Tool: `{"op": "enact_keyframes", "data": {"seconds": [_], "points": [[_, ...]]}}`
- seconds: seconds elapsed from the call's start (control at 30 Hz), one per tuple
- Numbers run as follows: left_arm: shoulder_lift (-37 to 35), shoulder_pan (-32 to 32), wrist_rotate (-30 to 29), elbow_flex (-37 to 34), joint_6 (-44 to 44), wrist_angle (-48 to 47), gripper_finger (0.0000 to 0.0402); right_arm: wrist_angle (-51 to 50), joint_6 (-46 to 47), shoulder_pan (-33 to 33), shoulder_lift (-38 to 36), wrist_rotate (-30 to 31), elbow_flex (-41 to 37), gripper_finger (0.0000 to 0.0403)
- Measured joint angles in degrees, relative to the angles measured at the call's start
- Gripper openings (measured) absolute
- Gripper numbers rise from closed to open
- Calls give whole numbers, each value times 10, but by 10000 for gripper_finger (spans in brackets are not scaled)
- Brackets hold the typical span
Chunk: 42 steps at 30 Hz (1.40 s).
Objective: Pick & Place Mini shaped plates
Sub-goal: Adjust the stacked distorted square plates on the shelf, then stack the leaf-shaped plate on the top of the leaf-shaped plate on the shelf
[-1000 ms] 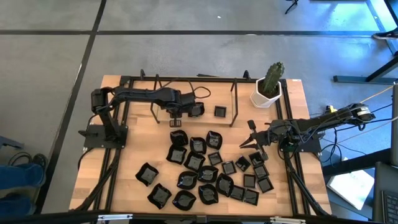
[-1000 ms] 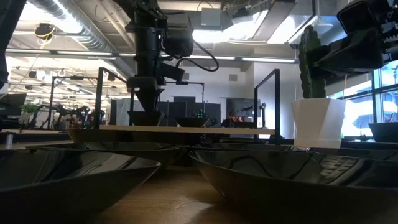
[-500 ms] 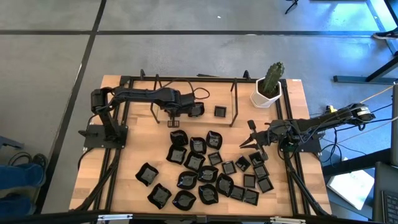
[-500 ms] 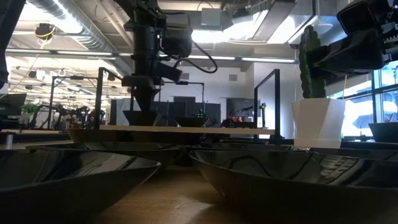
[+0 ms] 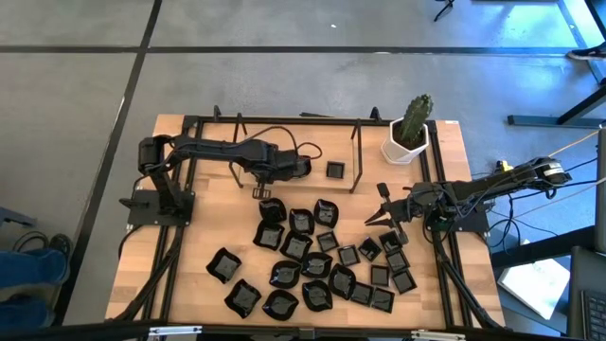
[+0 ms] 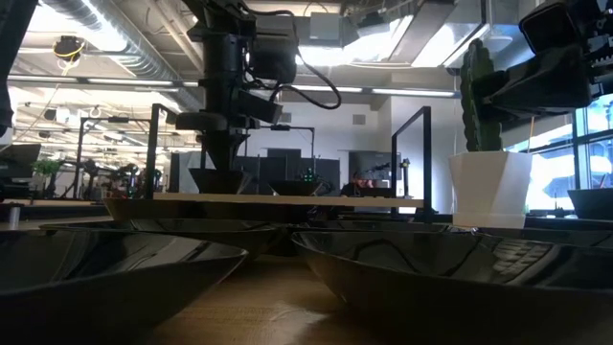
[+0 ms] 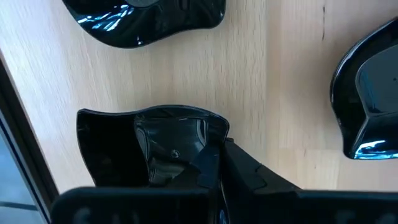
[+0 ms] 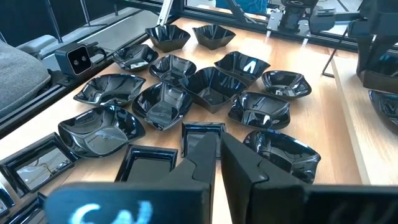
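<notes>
Many mini shaped plates (image 5: 312,256), glossy black, lie in a cluster on the wooden table's near half. They also show in the right wrist view (image 8: 205,84). One square plate (image 5: 334,170) sits alone farther back. My left gripper (image 5: 268,189) points down behind the cluster, shut on one wavy-rimmed plate (image 7: 149,146), also seen in the low view (image 6: 213,179). My right gripper (image 5: 383,214) hovers shut over the cluster's right side, its fingers (image 8: 217,155) holding nothing. My left gripper pinches the plate's rim (image 7: 219,132) at one side, one finger inside the dish and the other finger (image 7: 249,174) outside it. The fingers come from above, pointing steeply down. The plate stays level. Whether its bottom rests on the wood I cannot tell.
A white pot with a green cactus (image 5: 409,133) stands at the far right corner. A black metal frame (image 5: 284,121) runs along the far edge with uprights (image 5: 358,161) on the table. Bare wood lies at the far left (image 5: 213,204).
My left gripper has shut on the plate's rim and rolled a little about its own axis. In the low view it stands slightly farther toward the table's left than before, the plate with it.
</notes>
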Motion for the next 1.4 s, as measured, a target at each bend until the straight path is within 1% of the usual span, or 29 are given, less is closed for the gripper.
{"op": "enact_keyframes", "data": {"seconds": [0.1,0.23,0.37,0.6,0.73,0.9,1.03,1.1,1.17,1.23,1.27,1.33,1.4], "points": [[0,0,1,0,-5,0,7,0,0,0,0,0,0,26],[0,0,12,0,2,0,22,0,0,0,0,0,0,26],[1,0,11,-1,1,0,47,0,-3,0,0,0,0,26],[1,0,6,-1,-31,0,101,0,-8,0,0,1,0,26],[0,-3,-11,2,-40,-1,135,0,2,0,0,1,0,26],[-16,-13,-16,4,-42,5,171,0,2,0,0,1,0,26],[-31,-28,-35,4,-42,7,189,0,0,0,0,1,0,26],[-39,-38,-53,4,-49,5,196,0,-2,0,0,1,0,26],[-54,-53,-76,4,-72,-20,201,0,-6,0,0,1,0,26],[-71,-69,-82,4,-103,-57,202,0,-7,0,0,1,0,26],[-81,-76,-79,4,-123,-70,202,0,-7,0,0,1,0,26],[-106,-92,-53,4,-153,-74,201,0,-8,0,0,1,0,26],[-139,-111,-16,-4,-167,-49,198,1,-9,0,0,1,0,26]]}}
